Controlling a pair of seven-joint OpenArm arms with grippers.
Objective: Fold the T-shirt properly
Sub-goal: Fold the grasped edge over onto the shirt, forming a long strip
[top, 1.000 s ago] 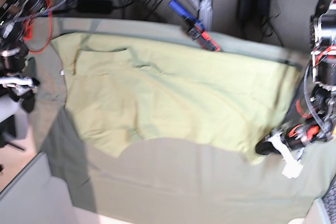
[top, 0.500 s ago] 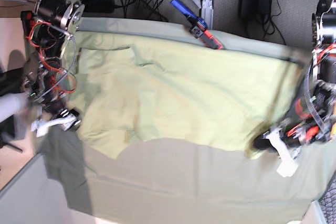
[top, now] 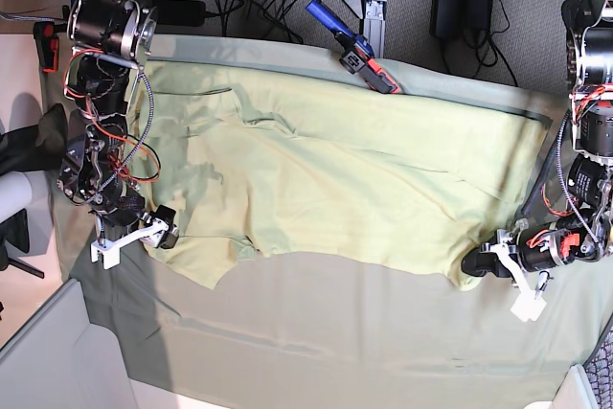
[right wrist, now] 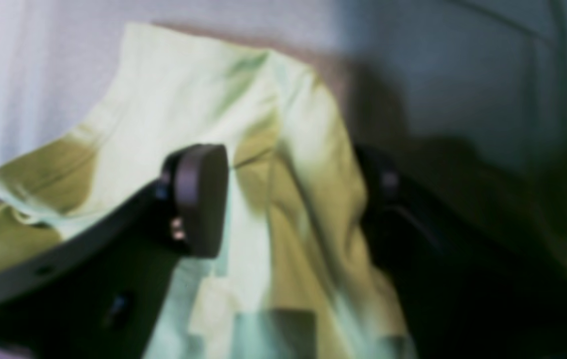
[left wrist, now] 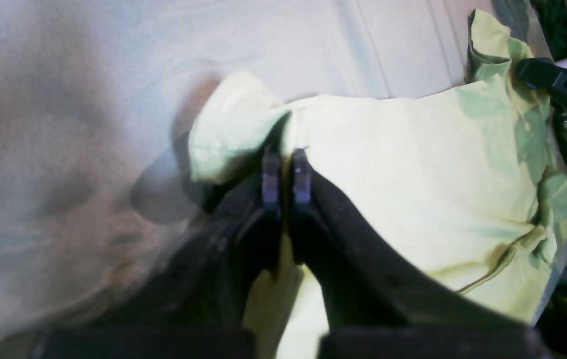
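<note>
The big dull grey-green cloth (top: 383,332) covers my desk. On it lies the pale yellow-green cotton T-shirt (top: 364,189), spread out almost flat, with some wrinkles near the top. Its far side is already folded in, so I think I am at the start of the next fold: getting hold of the near edge at both ends.

My left claw (top: 479,265) is low on the desk at one bottom corner of the T-shirt. In the left wrist view my left claw (left wrist: 286,169) is pinched tight on that corner, and the cloth (left wrist: 413,174) bunches up beside the tips.

My right claw (top: 158,233) is at the other end, at the near corner there. In the right wrist view my right claw (right wrist: 293,199) has its two sides apart, with a ridge of the T-shirt (right wrist: 204,94) running up between them. It is not gripping yet. I cannot tell if the tips touch the cloth, because that picture is blurry.

Next, I think my right claw needs to squeeze shut on that ridge. Then both claws can lift together and carry the near edge over to the far edge.
</note>
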